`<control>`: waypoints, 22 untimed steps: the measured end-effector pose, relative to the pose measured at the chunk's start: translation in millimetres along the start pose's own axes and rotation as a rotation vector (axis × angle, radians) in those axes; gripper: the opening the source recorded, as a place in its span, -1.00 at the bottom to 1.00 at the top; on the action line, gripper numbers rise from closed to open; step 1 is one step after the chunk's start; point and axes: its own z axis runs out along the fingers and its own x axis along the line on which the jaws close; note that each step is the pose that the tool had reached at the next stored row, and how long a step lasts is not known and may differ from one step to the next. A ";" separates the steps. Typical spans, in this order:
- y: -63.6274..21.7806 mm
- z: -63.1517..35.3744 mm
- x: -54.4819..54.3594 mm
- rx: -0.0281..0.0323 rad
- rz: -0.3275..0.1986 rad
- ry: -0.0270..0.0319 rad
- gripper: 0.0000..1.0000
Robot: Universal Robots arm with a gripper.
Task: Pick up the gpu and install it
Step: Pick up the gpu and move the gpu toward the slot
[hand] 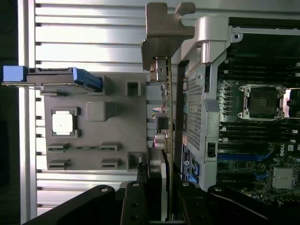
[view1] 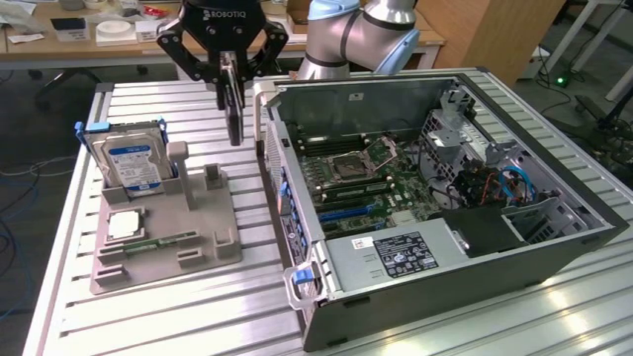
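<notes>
The gpu [view1: 234,119] hangs edge-on in the air, a thin dark card held upright above the table between the grey parts holder and the open computer case. My gripper [view1: 233,74] is shut on its upper edge, one black finger on each face. In the wrist view the gpu [hand: 165,98] runs away from the fingers [hand: 136,204], its silver end bracket [hand: 165,28] at the far end. It lies just outside the case's rear wall. The gripper [hand: 161,199] clamps the card's near end.
The grey parts holder [view1: 168,222] carries a silver hard drive with a blue label [view1: 129,159], a square processor chip [view1: 126,222] and a narrow green memory stick [view1: 158,243]. The open computer case [view1: 554,245] lies at the exterior view's right, its motherboard [view1: 366,178] exposed.
</notes>
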 end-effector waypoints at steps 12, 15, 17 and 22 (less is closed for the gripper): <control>0.0 0.0 -6.8 -0.0001 0.000 0.0000 -0.44; 0.0 0.0 -8.7 -0.0001 0.000 -0.0001 -0.44; 0.0 0.0 -10.3 -0.0001 0.000 0.0000 -0.44; -0.1 0.0 -14.4 -0.0001 0.000 -0.0001 -0.44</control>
